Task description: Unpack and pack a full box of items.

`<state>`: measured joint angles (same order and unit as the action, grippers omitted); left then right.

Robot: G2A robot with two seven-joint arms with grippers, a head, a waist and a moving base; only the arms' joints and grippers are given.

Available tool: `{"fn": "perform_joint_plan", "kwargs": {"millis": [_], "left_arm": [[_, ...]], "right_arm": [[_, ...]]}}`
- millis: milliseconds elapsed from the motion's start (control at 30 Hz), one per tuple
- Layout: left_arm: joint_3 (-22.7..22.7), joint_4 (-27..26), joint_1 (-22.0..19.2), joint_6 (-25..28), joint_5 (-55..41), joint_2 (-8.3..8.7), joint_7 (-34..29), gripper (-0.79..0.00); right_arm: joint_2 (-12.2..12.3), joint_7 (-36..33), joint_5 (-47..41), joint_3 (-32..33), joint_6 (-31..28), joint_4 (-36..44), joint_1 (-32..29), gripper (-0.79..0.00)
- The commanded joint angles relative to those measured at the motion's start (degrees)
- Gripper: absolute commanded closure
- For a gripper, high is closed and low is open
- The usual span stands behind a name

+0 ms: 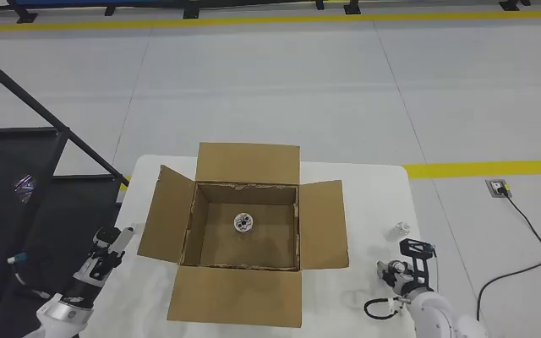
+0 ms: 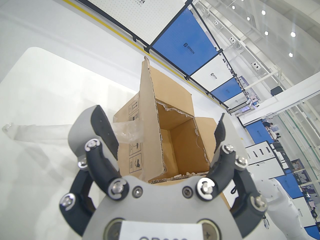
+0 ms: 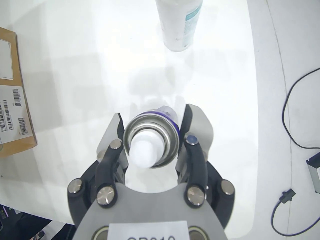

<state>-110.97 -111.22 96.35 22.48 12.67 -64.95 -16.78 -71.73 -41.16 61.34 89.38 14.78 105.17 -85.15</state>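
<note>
An open cardboard box [image 1: 190, 224] stands mid-table with all flaps folded out. On its floor sits one small white round item [image 1: 243, 222]. My left gripper [image 2: 160, 123] is open and holds nothing; it sits off the box's left side [image 1: 114, 241], facing the box [image 2: 150, 116]. My right gripper [image 3: 153, 126] is to the right of the box [image 1: 397, 272], closing on an upright spray can [image 3: 152, 139] with a purple body and white nozzle that stands on the table. A clear plastic bottle [image 3: 178, 13] stands just beyond it [image 1: 401, 226].
A crumpled clear plastic wrap [image 2: 37, 131] lies on the table against the box's left side. A box side wall with labels [image 3: 12, 96] stands to the left of the right gripper. A black cable loop [image 1: 376, 308] hangs by the right arm. The table edge [image 3: 252, 58] is close on the right.
</note>
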Motion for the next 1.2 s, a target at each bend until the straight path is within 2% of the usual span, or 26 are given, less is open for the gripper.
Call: {"fn": "perform_joint_plan", "kwargs": {"millis": [0, 133, 433, 667, 767, 900, 1067, 1167], "left_arm": [[0.0, 0.0, 0.0, 0.0, 0.0, 0.0, 0.0, -0.785], [0.0, 0.0, 0.0, 0.0, 0.0, 0.0, 0.0, -0.785], [0.0, 0.0, 0.0, 0.0, 0.0, 0.0, 0.0, -0.785], [0.0, 0.0, 0.0, 0.0, 0.0, 0.0, 0.0, -0.785], [0.0, 0.0, 0.0, 0.0, 0.0, 0.0, 0.0, -0.785], [0.0, 0.0, 0.0, 0.0, 0.0, 0.0, 0.0, -0.785], [0.0, 0.0, 0.0, 0.0, 0.0, 0.0, 0.0, -0.785], [0.0, 0.0, 0.0, 0.0, 0.0, 0.0, 0.0, -0.785]], "right_arm": [[0.0, 0.7, 0.1, 0.1, 0.5, 0.3, 0.1, 0.0], [-0.1, 2.9, 0.9, 0.3, 1.2, 3.7, -0.9, 0.0], [0.2, 3.3, 5.8, 0.7, -0.1, 15.7, -3.8, 0.0], [0.3, 3.7, 9.8, -3.1, -5.6, 25.8, -1.2, 0.0], [0.3, 1.9, 11.9, -7.1, -8.5, 25.4, 4.2, 0.0], [-0.4, -0.7, 12.0, -15.7, -12.8, 20.3, 15.2, 0.0], [-2.4, -5.5, 10.0, -27.6, -15.8, 6.2, 31.0, 0.0], [-4.1, -5.6, 6.7, -34.2, -16.4, -3.1, 37.8, 0.0]]}}
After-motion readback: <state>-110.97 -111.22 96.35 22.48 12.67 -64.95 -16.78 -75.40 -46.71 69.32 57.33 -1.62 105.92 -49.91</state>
